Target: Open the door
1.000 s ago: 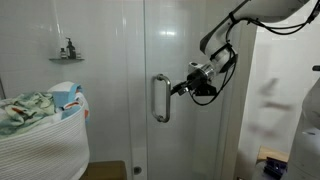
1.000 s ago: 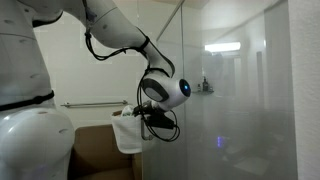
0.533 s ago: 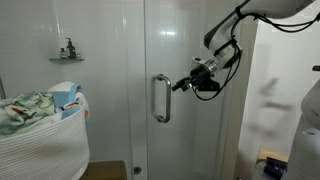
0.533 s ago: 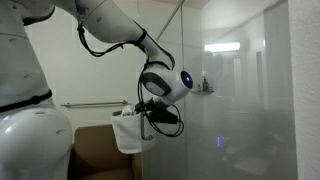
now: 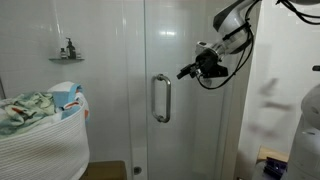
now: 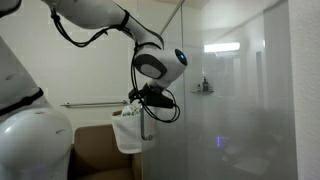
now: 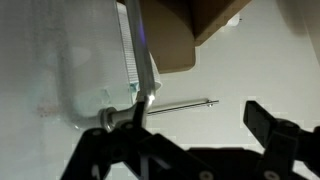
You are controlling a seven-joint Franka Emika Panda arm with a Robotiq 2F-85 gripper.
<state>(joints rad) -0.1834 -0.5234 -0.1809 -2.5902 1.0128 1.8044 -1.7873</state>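
The door (image 5: 190,120) is a tall clear glass panel with a vertical silver bar handle (image 5: 160,98); it stands open, swung out from the fixed glass. My gripper (image 5: 184,72) hangs to the right of the handle and a little above its top, apart from it. In an exterior view the gripper (image 6: 133,101) is in front of the glass edge. In the wrist view the two black fingers are spread wide, so the gripper (image 7: 185,125) is open and empty. The silver handle (image 7: 136,62) runs past the left finger.
A white laundry basket (image 5: 45,140) with cloths stands at the lower left. A corner shelf (image 5: 67,56) holds small bottles. There is a bare wall rail (image 6: 90,103), which also shows in the wrist view (image 7: 180,104). A brown box (image 6: 100,155) sits low.
My gripper has risen and drawn away from the handle, up and to the right in an exterior view. The door has not visibly moved.
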